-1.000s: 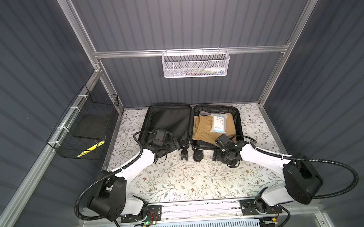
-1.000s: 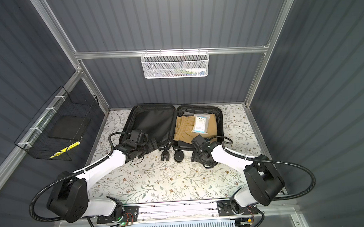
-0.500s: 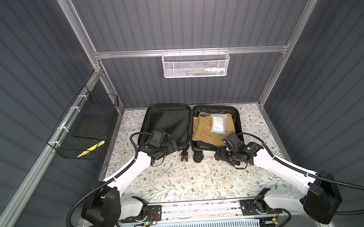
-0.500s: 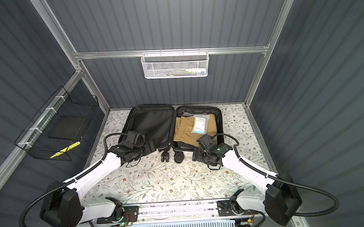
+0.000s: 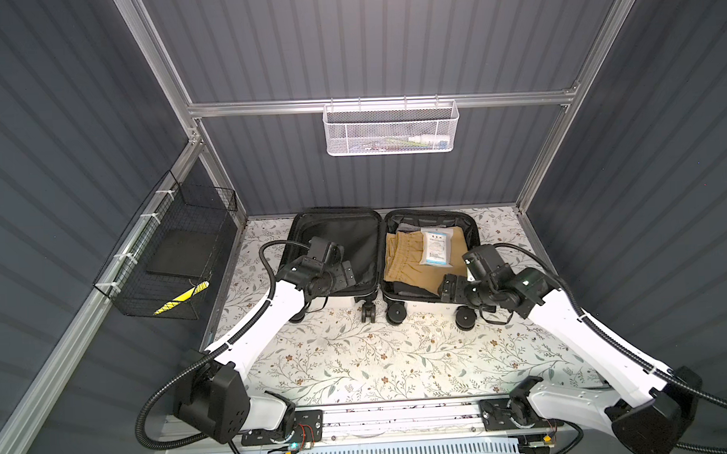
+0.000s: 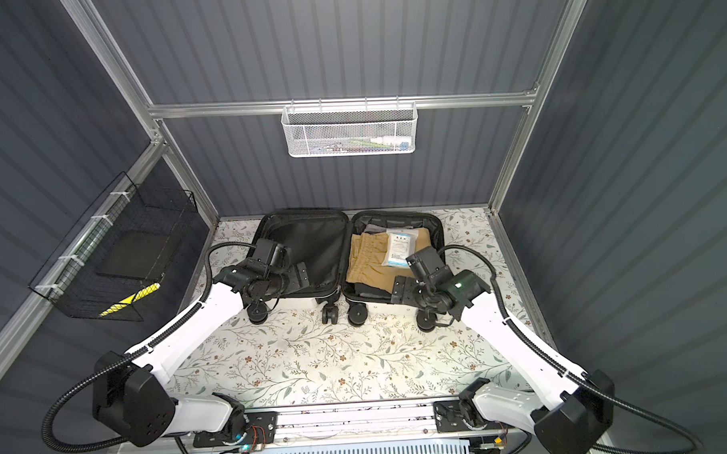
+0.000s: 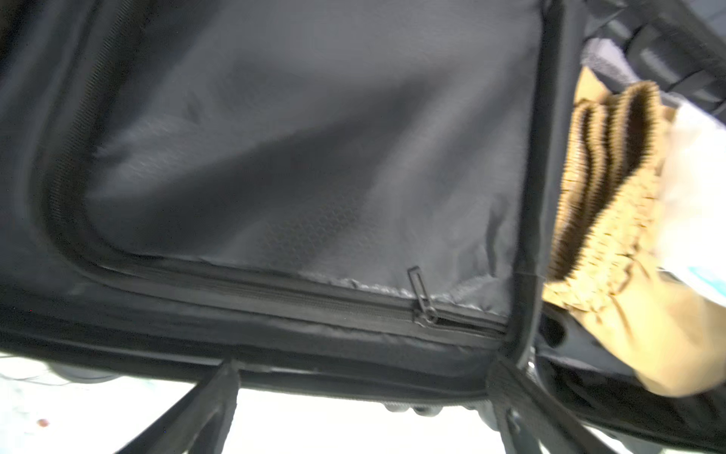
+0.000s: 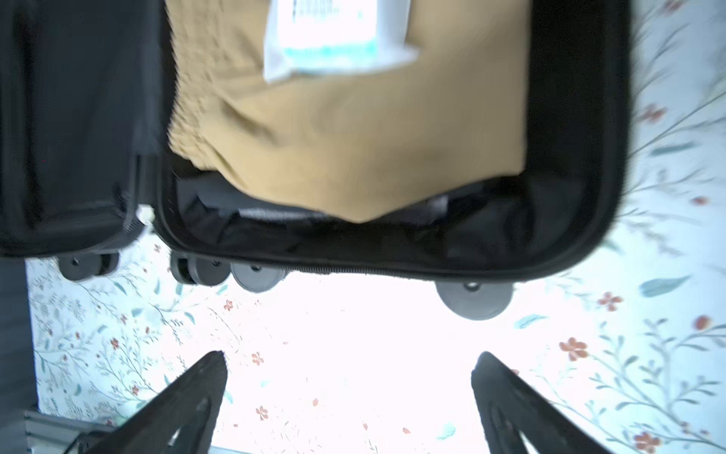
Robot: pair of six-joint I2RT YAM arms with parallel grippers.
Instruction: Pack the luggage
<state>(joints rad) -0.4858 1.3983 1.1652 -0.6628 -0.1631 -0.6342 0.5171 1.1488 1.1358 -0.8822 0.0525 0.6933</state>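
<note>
The luggage lies open flat at the back of the table, wheels toward me. Its left half shows bare black lining. The right half holds folded tan shorts with a white packet on top. My left gripper is open at the near rim of the left half, close to a zipper pull. My right gripper is open and empty, hanging just in front of the right half's near rim.
A white mesh basket with small items hangs on the back rail. A black wire basket on the left wall holds a flat black thing and a yellow-striped item. The floral table lies in front of the wheels.
My right arm has stretched out, its elbow dropping to the front right, and its jaws have spread a little wider. The left gripper has stayed at the left half's near rim.
</note>
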